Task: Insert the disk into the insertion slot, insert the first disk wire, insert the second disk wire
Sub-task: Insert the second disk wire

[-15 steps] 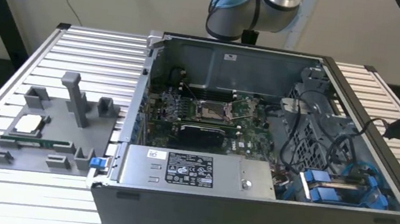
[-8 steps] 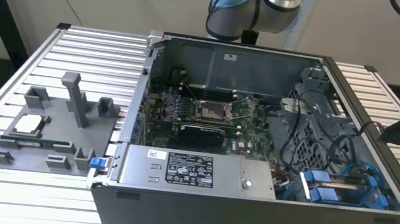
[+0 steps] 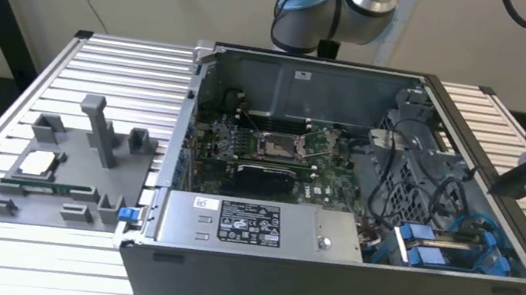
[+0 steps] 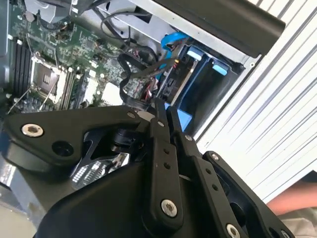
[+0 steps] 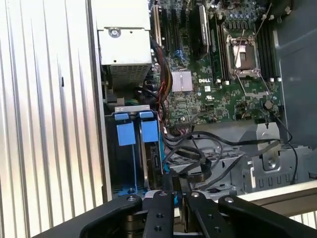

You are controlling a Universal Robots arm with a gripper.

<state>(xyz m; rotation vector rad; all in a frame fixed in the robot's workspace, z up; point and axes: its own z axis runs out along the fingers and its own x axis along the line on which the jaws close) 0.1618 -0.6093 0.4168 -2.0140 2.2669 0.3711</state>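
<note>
Two blue-fronted carriers stand side by side in the grey drive cage (image 3: 413, 176) at the case's front right corner. The carrier nearer the motherboard holds the disk (image 5: 149, 144) (image 3: 416, 232) (image 4: 190, 64), seated in the insertion slot with its dark connector edge showing. Loose black wires (image 5: 198, 153) (image 4: 133, 69) curl beside that edge, and a blue cable (image 3: 469, 223) loops over the cage. My gripper (image 3: 511, 182) (image 4: 166, 109) (image 5: 173, 181) hangs above the case's right rim, over the cage. Its fingers are shut together with nothing seen between them.
The open case holds a motherboard (image 3: 273, 149) and a power supply (image 3: 252, 227). A grey fixture (image 3: 74, 167) with small parts sits on the slatted table at the exterior view's left. Part of a person's arm (image 4: 292, 198) shows beside the table.
</note>
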